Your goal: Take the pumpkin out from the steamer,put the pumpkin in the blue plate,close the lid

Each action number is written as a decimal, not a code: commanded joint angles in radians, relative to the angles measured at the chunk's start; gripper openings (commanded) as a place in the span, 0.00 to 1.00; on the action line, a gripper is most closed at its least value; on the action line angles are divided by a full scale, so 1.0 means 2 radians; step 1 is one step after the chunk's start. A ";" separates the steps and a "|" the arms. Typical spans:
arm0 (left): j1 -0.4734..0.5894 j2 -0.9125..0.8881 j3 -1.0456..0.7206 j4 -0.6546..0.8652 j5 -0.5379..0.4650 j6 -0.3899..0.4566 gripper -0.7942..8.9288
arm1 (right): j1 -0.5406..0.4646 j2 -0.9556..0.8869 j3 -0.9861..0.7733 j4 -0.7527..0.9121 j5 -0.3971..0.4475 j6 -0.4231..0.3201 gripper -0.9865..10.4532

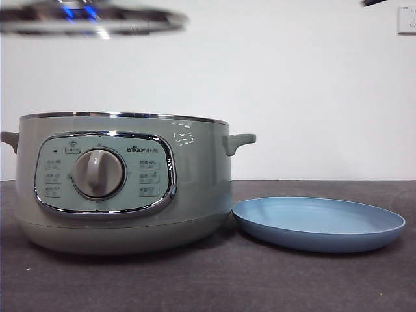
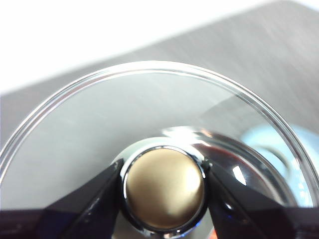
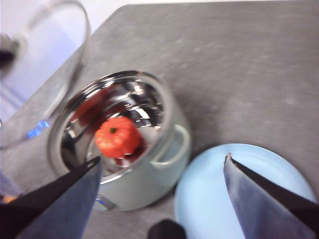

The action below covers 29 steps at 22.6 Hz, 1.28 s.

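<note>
The left gripper (image 2: 163,191) held the lid (image 1: 91,18) by its knob, high above the open steamer (image 1: 123,182). The pumpkin (image 3: 117,137) sat inside the steamer, and beside it the blue plate (image 1: 318,224) lay bare. The right gripper (image 3: 162,172), jaws wide, hung overhead; its descent onto the pumpkin seemed next

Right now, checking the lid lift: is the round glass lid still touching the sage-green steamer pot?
Apart. The front view shows white wall between the glass lid, held high by the left gripper, and the steamer.

L gripper (image 2: 163,191) clamped, R gripper (image 3: 162,162) wide.
</note>
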 commanded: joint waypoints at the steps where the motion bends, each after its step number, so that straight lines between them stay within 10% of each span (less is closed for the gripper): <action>1: 0.000 -0.045 0.010 0.002 -0.030 0.010 0.07 | 0.041 0.033 0.008 0.014 -0.001 -0.003 0.45; 10: 0.000 -0.151 0.011 -0.057 -0.109 0.012 0.07 | 0.147 0.186 0.102 0.013 0.023 -0.032 0.54; 20: 0.000 -0.209 0.041 -0.180 -0.187 0.011 0.07 | 0.246 0.458 0.394 -0.126 0.126 -0.103 0.61; 29: 0.000 -0.209 0.041 -0.196 -0.197 0.012 0.07 | 0.274 0.557 0.410 -0.109 0.164 -0.128 0.61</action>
